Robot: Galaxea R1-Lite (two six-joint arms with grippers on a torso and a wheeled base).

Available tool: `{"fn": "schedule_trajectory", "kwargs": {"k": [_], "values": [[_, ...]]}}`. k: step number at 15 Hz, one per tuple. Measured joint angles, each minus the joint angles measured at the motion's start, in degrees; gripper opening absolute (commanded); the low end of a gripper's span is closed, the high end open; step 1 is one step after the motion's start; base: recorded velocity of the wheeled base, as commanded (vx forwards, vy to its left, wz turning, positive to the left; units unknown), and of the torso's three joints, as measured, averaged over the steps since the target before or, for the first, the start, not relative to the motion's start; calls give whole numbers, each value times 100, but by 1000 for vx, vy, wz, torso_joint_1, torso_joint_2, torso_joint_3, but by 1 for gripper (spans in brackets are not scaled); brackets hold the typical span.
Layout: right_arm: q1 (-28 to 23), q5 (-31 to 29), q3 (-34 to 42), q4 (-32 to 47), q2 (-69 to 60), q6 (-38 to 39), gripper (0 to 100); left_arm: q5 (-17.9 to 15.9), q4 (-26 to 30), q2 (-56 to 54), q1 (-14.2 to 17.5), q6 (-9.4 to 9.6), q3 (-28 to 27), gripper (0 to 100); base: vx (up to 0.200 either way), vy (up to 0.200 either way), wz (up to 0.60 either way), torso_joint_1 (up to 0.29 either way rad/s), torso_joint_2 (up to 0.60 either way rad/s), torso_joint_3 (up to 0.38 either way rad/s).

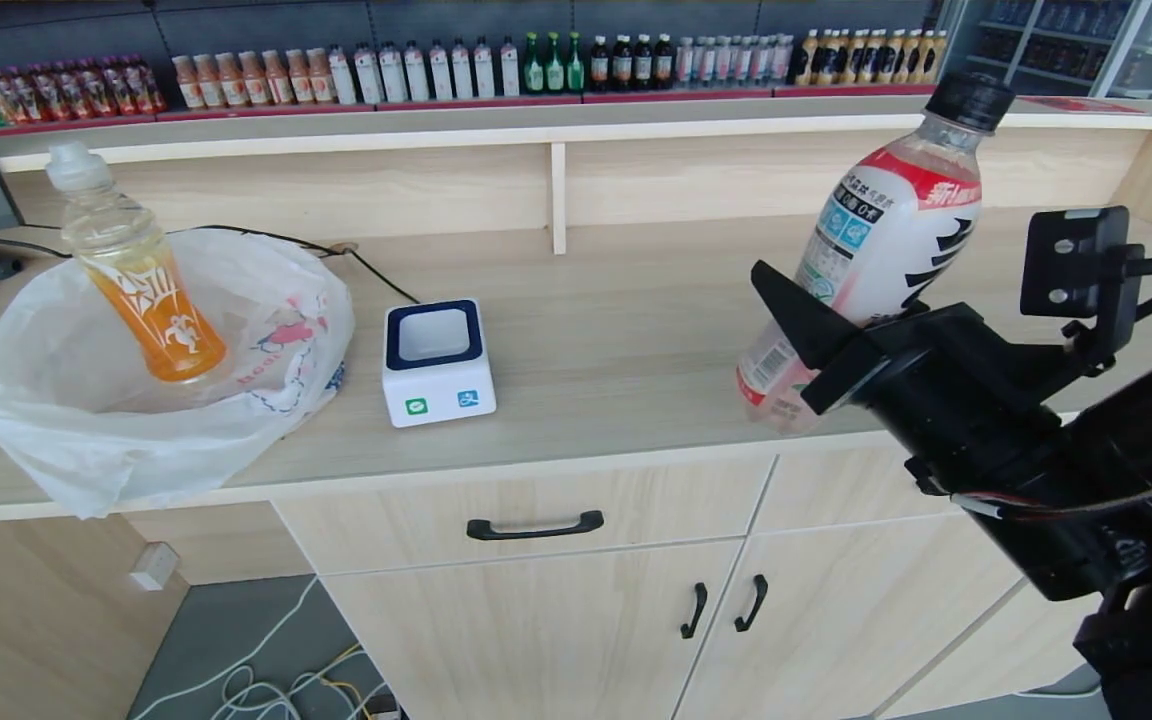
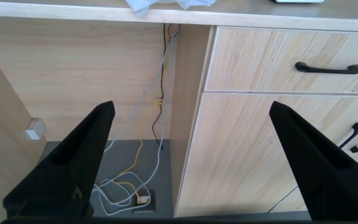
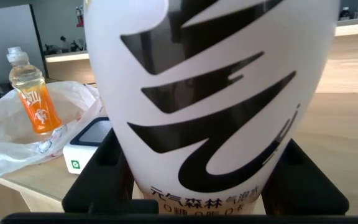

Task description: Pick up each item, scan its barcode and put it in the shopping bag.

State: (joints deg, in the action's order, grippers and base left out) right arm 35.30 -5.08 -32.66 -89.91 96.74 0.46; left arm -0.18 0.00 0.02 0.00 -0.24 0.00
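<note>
On the light wooden counter [image 1: 616, 330] I count one shopping bag [image 1: 66, 420], one scanner [image 1: 436, 362] and two bottles. The shopping bag is white thin plastic, lies open at the robot's left end of the counter and hangs a little over the front edge. One bottle, the orange drink bottle [image 1: 141, 290] with a pale cap, stands inside the bag, leaning slightly. The scanner is a small white box with a dark blue frame around its top window; it sits just beside the bag, toward the middle of the counter, apart from both bottles.

The second bottle, the white-labelled bottle [image 1: 876, 240] with a black cap, is at the right side, well apart from the scanner. The right gripper [image 1: 798, 342] is clamped on its lower half, one black finger on each side. The bottle is tilted, with the cap up and toward the right, and its bottom is over the front edge of the counter; whether it touches the wood I cannot tell. The right arm comes from the lower right, with the wrist below the bottle.

The left gripper [image 2: 190, 106] is low in front of the cabinet, under the counter edge, with its two fingers wide apart and holding nothing.

Behind the counter, one long shelf row of bottles [image 1: 536, 65] is too many to count surely. Below are three black handles [image 1: 534, 526] and loose cables [image 2: 129, 186] on the floor.
</note>
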Motion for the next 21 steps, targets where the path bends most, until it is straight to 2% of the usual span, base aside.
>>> {"fn": "schedule_trajectory", "kwargs": {"k": [4,11,21], "values": [[-121,-2,-182,-33,41,-51,0,-2,0,0,2,-11,-2,100,0,200,0,0,0,2],[-144,-16,-146,0,55,-44,0,7,0,0,0,-18,-7,100,0,200,0,3,5,2],[-441,-134,-149,-1,-22,-26,0,2,0,0,0,-13,-10,100,0,200,0,0,2,2]]}}
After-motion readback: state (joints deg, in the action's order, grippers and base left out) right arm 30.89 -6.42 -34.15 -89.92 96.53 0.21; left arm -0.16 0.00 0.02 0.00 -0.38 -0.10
